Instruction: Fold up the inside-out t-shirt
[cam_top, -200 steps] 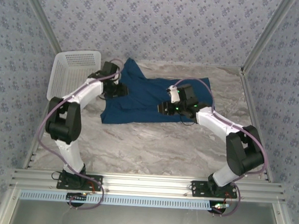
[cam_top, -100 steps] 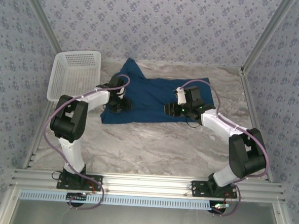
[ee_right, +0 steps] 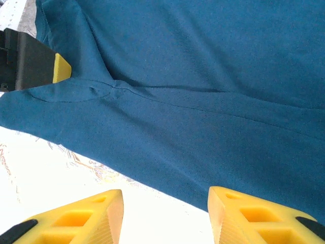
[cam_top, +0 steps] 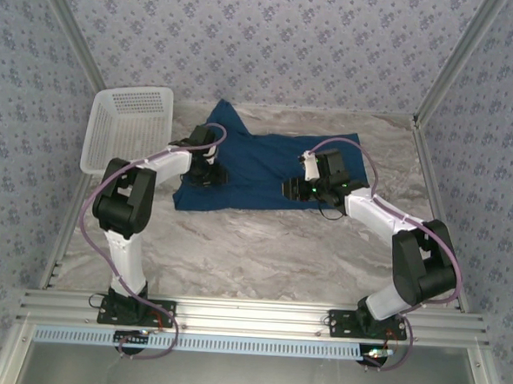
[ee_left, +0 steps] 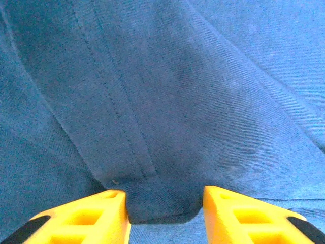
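T-shirt (cam_top: pixel 258 162) lies spread on the surface (cam_top: pixel 262 245), up by the far edge. Left gripper (ee_left: pixel 165 211) is down on it, fingers straddling a raised seam fold; whether it's clamped is hard to say. Right gripper (ee_right: pixel 165 213) hovers over the near hem, jaws apart.

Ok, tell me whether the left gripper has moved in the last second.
Yes. The left gripper has shifted right, away from the white basket and farther onto the t-shirt, and slightly toward the near edge.
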Robot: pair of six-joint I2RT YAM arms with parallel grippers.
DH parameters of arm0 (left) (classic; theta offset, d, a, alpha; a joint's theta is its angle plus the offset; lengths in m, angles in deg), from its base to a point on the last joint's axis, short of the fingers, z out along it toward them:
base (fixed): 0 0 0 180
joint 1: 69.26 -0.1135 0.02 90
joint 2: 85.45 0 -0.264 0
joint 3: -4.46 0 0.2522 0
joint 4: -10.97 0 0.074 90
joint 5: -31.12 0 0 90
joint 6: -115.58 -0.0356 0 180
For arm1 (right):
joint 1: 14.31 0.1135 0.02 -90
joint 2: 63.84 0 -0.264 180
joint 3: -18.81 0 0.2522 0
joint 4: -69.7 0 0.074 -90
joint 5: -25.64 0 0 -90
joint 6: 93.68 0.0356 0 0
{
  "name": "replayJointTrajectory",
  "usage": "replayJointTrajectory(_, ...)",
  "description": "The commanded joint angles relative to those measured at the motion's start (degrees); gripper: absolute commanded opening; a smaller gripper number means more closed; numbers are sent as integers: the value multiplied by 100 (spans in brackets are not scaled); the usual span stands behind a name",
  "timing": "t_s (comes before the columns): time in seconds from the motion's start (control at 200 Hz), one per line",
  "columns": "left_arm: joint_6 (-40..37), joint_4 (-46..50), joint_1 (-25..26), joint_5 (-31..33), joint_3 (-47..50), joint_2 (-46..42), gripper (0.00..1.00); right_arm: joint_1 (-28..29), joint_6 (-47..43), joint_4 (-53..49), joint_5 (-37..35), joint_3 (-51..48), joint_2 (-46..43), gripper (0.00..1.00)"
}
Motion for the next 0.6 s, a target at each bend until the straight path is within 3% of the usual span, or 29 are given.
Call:
replayJointTrajectory(0.0,-124,107,-65,50,-213,114,35,-18,112,38,8,-77,16,49)
replayJointTrajectory(0.325,-248,294,-122,53,-618,74,4,-13,156,-3,8,-75,70,49)
replayJointTrajectory(0.595,-302,462,-136,-41,-1579,352,0,-48,121,-63,-18,-51,66,48)
